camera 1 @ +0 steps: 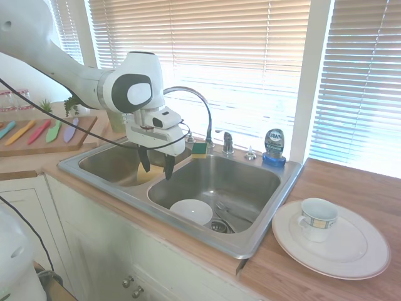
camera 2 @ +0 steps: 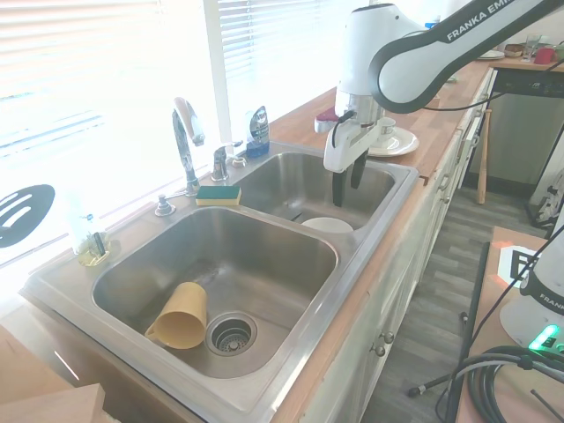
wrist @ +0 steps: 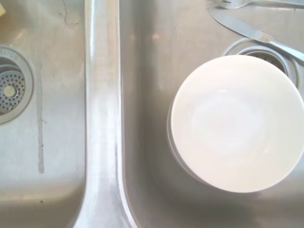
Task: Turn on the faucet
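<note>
The chrome faucet point(camera 1: 207, 116) point(camera 2: 182, 141) rises in a tall arch from the sink's back ledge. Its short lever handle point(camera 1: 227, 142) point(camera 2: 220, 160) stands separately beside it, between the spout and the blue soap bottle. My gripper point(camera 1: 156, 164) point(camera 2: 349, 185) hangs open and pointing down over the divider point(wrist: 102, 118) between the two basins. It is in front of the faucet, well apart from it, with nothing between its fingers. The wrist view looks straight down on the divider and shows no faucet.
A white bowl point(camera 1: 192, 211) point(wrist: 237, 123) and cutlery point(wrist: 251, 31) lie in one basin, a yellow cup point(camera 2: 181, 315) in the other. A sponge point(camera 2: 218, 194), a small chrome cap point(camera 1: 250, 153) and a soap bottle point(camera 1: 274, 147) sit on the ledge. A plate with a mug point(camera 1: 318, 218) rests on the counter.
</note>
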Robot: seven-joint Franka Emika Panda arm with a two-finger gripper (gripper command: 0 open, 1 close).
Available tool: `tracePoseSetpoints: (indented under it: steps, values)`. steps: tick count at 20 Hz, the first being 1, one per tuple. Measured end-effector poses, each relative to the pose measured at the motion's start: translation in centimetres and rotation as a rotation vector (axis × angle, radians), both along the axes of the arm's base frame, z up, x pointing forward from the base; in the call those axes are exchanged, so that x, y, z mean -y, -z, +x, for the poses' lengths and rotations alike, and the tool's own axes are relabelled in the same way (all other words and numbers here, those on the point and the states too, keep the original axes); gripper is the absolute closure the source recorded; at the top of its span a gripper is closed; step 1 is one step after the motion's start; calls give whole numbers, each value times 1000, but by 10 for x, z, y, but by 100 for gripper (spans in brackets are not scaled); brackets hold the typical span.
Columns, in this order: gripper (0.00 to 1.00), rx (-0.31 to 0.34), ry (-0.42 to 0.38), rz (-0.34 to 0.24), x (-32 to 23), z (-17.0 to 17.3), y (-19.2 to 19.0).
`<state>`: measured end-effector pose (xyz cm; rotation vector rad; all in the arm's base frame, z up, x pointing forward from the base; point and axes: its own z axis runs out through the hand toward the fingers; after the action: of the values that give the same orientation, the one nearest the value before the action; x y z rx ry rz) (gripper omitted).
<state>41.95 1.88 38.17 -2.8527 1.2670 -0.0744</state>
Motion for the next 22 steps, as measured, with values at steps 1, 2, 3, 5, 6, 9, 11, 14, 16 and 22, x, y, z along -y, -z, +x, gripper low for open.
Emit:
tracePoseSetpoints:
  steps: [1,2,3,5,6,9,11,14,16,22]
  values:
    - [0,-1,-1,-1,0,0,0]
    - [0,-4,-5,-1,0,0,1]
    - [0,-6,-5,-2,1,0,2]
    - [100,-9,-7,-5,1,0,3]
    - [100,-9,-9,-7,1,0,3]
    - [100,-8,-10,-9,1,0,3]
    - [100,-8,-9,-9,2,0,3]
    - [100,-9,-6,-9,3,1,4]
    - [100,-10,-4,-10,4,1,4]
    - [100,-13,-2,-11,5,1,6]
